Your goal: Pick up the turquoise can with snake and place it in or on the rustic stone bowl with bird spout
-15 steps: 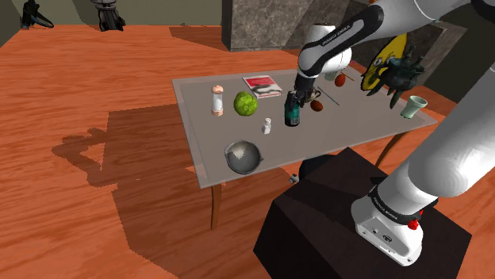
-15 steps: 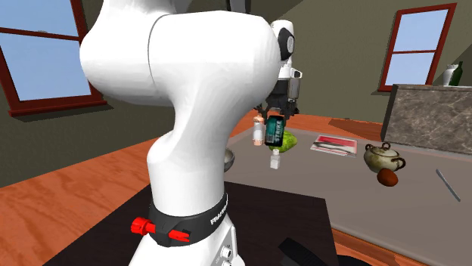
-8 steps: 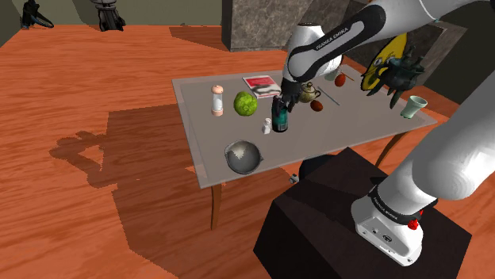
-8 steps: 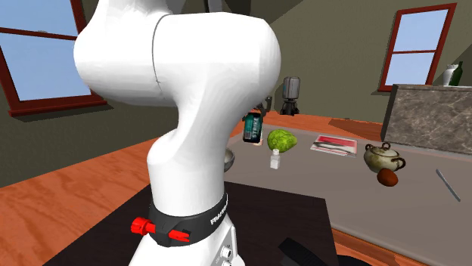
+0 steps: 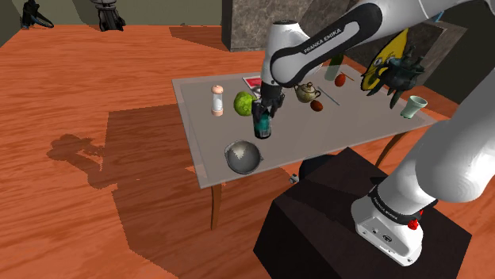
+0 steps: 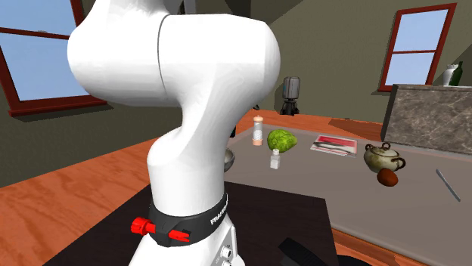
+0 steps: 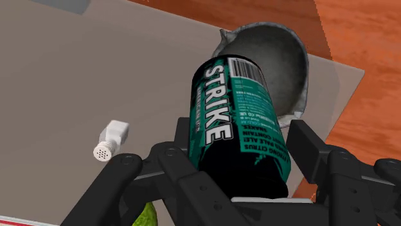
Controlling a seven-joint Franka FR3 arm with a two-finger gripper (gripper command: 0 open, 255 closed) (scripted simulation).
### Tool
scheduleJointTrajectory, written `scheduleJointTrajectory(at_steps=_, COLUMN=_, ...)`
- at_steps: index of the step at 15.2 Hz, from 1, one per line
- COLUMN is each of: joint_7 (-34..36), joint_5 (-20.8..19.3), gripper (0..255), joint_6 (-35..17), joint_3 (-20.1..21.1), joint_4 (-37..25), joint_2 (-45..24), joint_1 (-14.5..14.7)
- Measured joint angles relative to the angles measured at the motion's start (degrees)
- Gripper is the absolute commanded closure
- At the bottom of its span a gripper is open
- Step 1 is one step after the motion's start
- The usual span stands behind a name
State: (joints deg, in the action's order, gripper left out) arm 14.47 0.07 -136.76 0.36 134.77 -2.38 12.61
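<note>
Grey table (image 5: 333,127) on a red-brown wood floor (image 5: 95,79), with windows (image 6: 420,45) in the walls. Gripper (image 7: 241,157) is clamped on the can (image 7: 241,115), held over the table at the shoulder view's centre. Both have moved left since a second ago and are now just up-right of the bowl (image 5: 243,156). Green ball (image 5: 243,102), shaker (image 5: 216,100) and teapot (image 5: 308,93) sit nearby. The white arm (image 6: 174,91) blocks the left part of the table in the second exterior view.

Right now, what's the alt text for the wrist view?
The black gripper clasps a turquoise-and-black can marked STRIKE, a grey bowl just beyond it on the grey table. A small white shaker sits nearby.
</note>
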Motion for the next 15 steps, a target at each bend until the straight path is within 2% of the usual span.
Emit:
scheduleJointTrajectory(at_steps=5, joint_7=6.4, joint_5=-0.3, gripper=255, joint_6=1.1, joint_3=2.9, joint_4=-3.7, joint_2=-2.5, joint_1=3.3)
scheduleJointTrajectory(at_steps=15, joint_7=7.8, joint_5=-0.9, gripper=255, joint_6=-5.7, joint_3=3.1, joint_4=-2.8, joint_2=-8.5, joint_1=3.9)
